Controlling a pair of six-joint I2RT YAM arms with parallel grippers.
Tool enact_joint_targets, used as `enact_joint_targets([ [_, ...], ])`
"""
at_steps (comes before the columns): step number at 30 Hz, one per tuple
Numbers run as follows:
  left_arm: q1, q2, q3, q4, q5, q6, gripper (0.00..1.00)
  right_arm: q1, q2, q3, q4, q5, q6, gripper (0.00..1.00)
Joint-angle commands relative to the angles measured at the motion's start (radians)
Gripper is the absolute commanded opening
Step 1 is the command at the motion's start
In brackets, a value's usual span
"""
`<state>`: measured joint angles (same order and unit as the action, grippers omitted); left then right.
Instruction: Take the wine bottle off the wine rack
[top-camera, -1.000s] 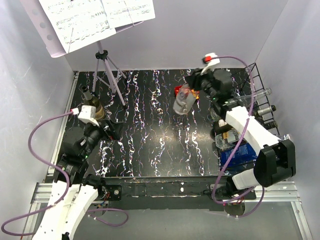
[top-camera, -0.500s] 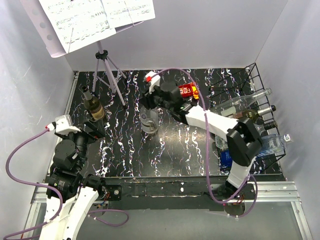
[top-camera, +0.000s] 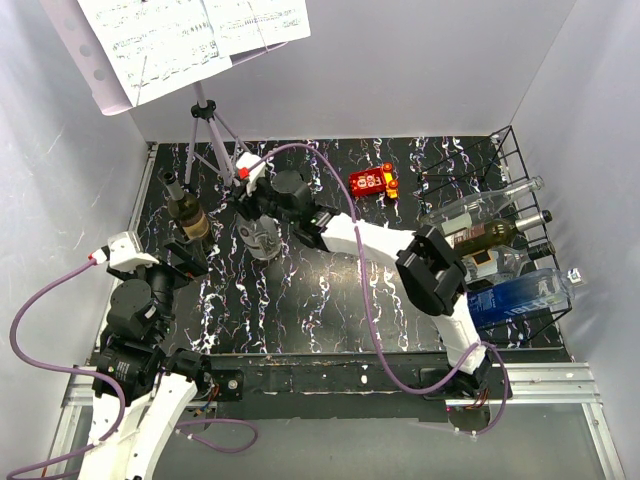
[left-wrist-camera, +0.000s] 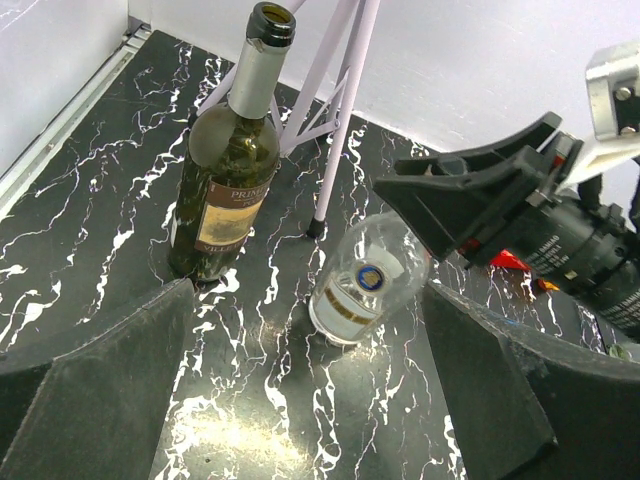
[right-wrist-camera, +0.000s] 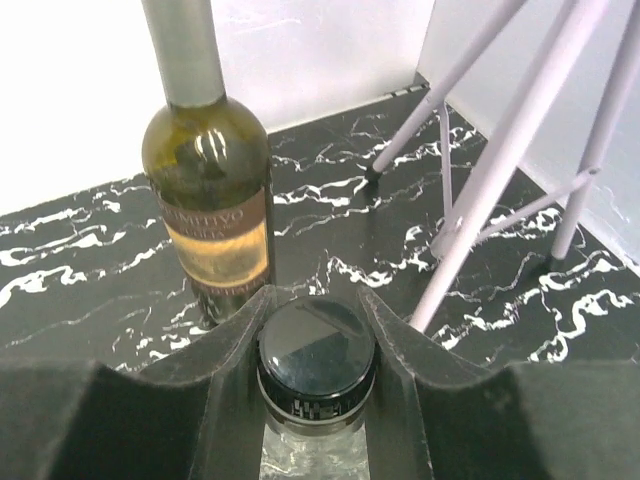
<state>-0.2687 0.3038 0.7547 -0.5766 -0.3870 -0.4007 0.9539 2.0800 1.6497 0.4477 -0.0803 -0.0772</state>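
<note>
Right claw (right-wrist-camera: 316, 320): clamped snug on cap of clear wine bottle (left-wrist-camera: 362, 285), held from above, likely for upright set-down. Tilted beside dark bottle (left-wrist-camera: 225, 190) and tripod (left-wrist-camera: 335, 120), well apart from wine rack (top-camera: 512, 165). Left claw (left-wrist-camera: 300, 400): wide open, empty, standing clear.

White walls (top-camera: 400, 70), black marbled tabletop (top-camera: 330, 295), music stand (top-camera: 204, 108)
</note>
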Motion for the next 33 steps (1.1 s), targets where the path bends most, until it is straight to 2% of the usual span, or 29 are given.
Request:
enact_joint_targets([
  [1, -0.001, -0.012, 0.031, -0.014, -0.026, -0.003, 0.98, 0.008, 0.012, 0.182, 0.184, 0.019, -0.013, 0.01],
  [14, -0.003, -0.014, 0.029, -0.012, -0.024, -0.004, 0.98, 0.013, 0.115, 0.337, 0.143, 0.014, -0.016, 0.03],
  [19, -0.001, -0.014, 0.028, -0.011, -0.020, -0.004, 0.98, 0.016, 0.081, 0.268, 0.181, 0.046, -0.012, 0.47],
  [22, -0.001, -0.014, 0.026, -0.011, -0.016, -0.004, 0.98, 0.016, 0.037, 0.202, 0.207, 0.065, -0.012, 0.61],
  [27, -0.001, -0.006, 0.023, -0.002, 0.005, 0.002, 0.98, 0.016, -0.079, 0.049, 0.247, 0.114, 0.000, 0.71],
  [33, -0.001, 0.000, 0.006, 0.035, 0.080, 0.019, 0.98, 0.016, -0.351, -0.261, 0.289, 0.198, 0.062, 0.70],
])
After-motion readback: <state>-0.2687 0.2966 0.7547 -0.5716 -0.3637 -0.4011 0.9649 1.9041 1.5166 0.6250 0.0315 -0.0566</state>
